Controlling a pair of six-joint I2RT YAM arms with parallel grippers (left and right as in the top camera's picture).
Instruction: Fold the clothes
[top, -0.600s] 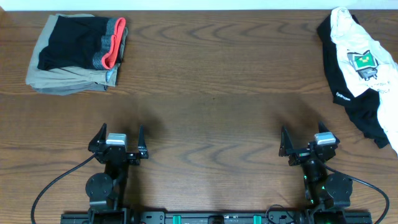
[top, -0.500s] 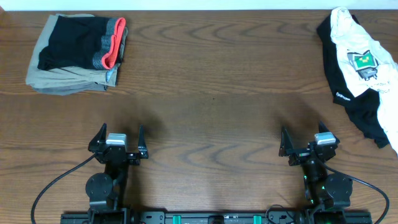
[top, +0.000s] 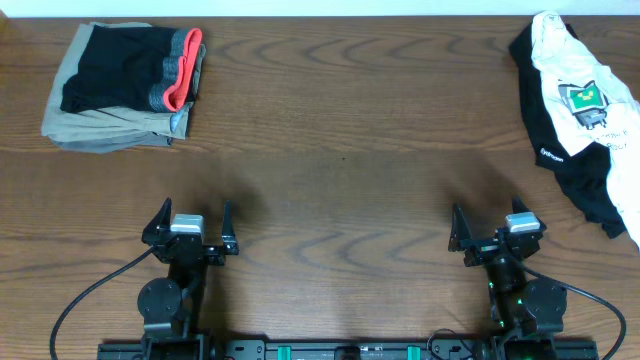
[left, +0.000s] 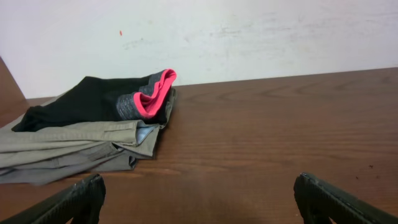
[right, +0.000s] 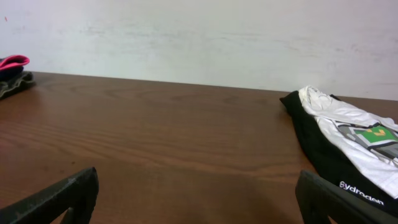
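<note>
From overhead, nothing has shifted over the last half second. Both my arms sit parked at the near edge of the brown wooden counter (top: 340, 150), and every garment lies where it lay. My left end effector (top: 194, 215) is spread wide and holds nothing, and my right end effector (top: 487, 222) is likewise released and empty. The crumpled white cotton T-shirt (top: 560, 65), with its small green-and-grey square graphic, lies at the far right corner. It is draped over a black top with small white logos (top: 590, 190), well apart from both end effectors. At the far left sits a folded stack of beige, black and grey-red garments (top: 120, 90). I judge from that stillness that folding has not begun: the T-shirt is bunched, not spread.

Through my left wrist camera, my two dark fingertips (left: 78, 200) stand far apart at the lower corners with bare counter between them. The folded stack lies ahead to the left, in front of a pale wall (left: 249, 31).

Through my right wrist camera, the fingertips (right: 339, 200) are again wide apart and bare. The T-shirt lies ahead to the right, graphic up, resting on the black top, whose white lettering shows near my right fingertip. I judge the first step is for my right arm to reach out, lift the T-shirt off the black top and bring it to the middle of the counter for flattening.
</note>
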